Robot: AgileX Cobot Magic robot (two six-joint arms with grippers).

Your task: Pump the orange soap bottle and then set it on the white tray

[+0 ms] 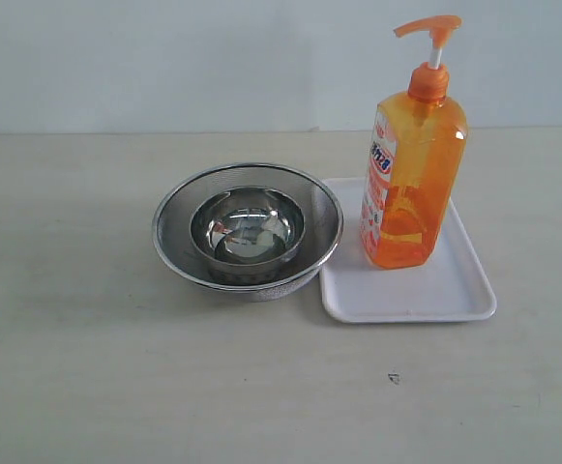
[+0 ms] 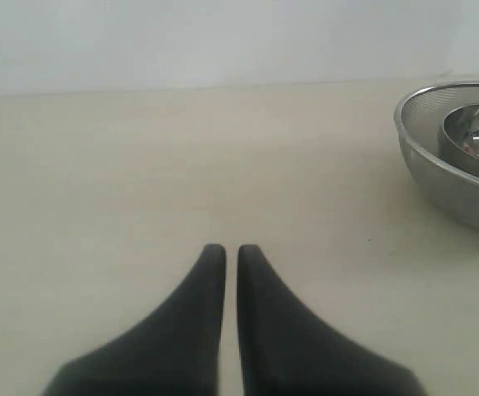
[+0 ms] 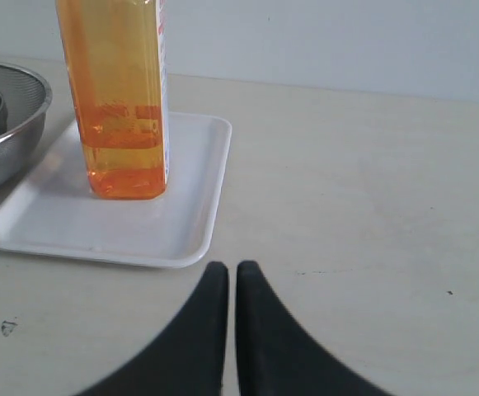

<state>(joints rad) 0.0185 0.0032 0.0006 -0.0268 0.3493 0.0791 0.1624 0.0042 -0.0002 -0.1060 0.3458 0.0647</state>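
Observation:
The orange soap bottle stands upright on the white tray, its orange pump head on a white stem at the top. The right wrist view shows the bottle's lower body on the tray. My right gripper is shut and empty, well above the table just off the tray's near corner, apart from the bottle. My left gripper is also shut with nothing in it, over bare table well away from the bottle. Neither gripper appears in the exterior view.
Two nested round steel bowls sit directly left of the tray, touching its edge; the outer one is mesh. A small dark mark lies on the beige table in front of the tray. A pale wall runs behind.

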